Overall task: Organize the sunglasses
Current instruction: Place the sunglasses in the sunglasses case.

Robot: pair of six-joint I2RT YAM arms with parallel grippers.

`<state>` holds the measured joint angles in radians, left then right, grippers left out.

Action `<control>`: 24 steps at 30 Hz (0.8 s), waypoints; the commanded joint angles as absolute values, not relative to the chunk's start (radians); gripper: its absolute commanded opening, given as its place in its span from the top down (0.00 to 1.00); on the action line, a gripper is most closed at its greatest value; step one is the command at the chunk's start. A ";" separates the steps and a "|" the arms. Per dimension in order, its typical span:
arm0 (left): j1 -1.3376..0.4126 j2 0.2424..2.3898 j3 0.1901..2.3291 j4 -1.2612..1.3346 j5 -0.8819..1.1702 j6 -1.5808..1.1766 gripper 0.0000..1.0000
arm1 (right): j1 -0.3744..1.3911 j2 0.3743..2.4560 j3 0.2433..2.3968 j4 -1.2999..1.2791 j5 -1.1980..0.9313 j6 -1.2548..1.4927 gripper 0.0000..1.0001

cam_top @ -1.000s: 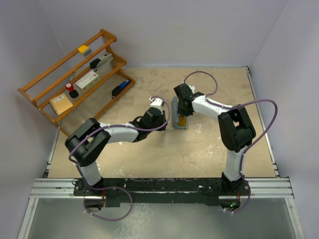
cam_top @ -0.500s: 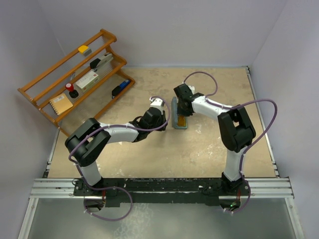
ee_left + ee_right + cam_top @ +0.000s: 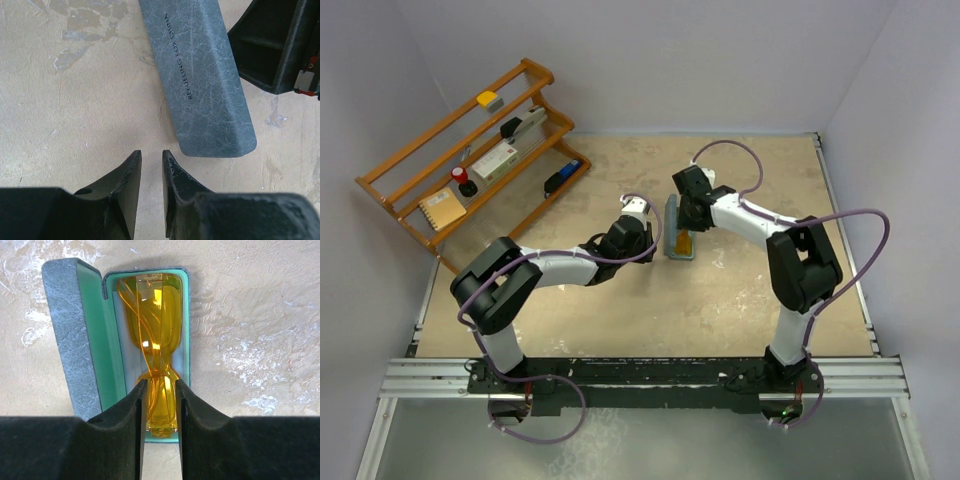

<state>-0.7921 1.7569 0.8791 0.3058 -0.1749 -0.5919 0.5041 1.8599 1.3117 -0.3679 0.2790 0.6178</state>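
Amber sunglasses (image 3: 150, 320) within case rim (image 3: 185, 325) — right claw (image 3: 160, 385) released above; left claw (image 3: 151, 155) parted, empty

A beige table (image 3: 760, 170), mottled and scuffed white, fills the middle. Pale lilac walls close it in: the back wall (image 3: 670, 60) at 12 o'clock, another wall (image 3: 360, 100) at 9, and a third (image 3: 910, 150) at 3. At 10 o'clock a wooden rack (image 3: 412, 160) of three stepped tiers stands slantwise. It holds a yellow block (image 3: 487, 99), a stapler (image 3: 523, 126), a white box (image 3: 495, 160) and a notebook (image 3: 444, 210). At 6 o'clock an aluminium rail (image 3: 420, 375) runs along the table's near edge. The light is soft and even, the shadows faint.
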 commanded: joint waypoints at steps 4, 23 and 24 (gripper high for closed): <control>-0.785 1.738 0.894 0.333 -0.178 -0.600 0.79 | 0.509 1.752 1.277 -0.382 0.281 0.623 0.69; -0.783 1.733 0.986 0.200 -0.246 -0.563 0.76 | 0.387 1.550 0.939 -0.039 0.139 0.526 0.70; -0.782 1.732 0.993 0.192 -0.249 -0.562 0.76 | 0.379 1.550 0.928 -0.025 0.134 0.518 0.69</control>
<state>-0.7918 1.7569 0.9417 0.2111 -0.2169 -0.5823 0.4095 1.5879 0.9646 -0.1497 0.1944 0.5571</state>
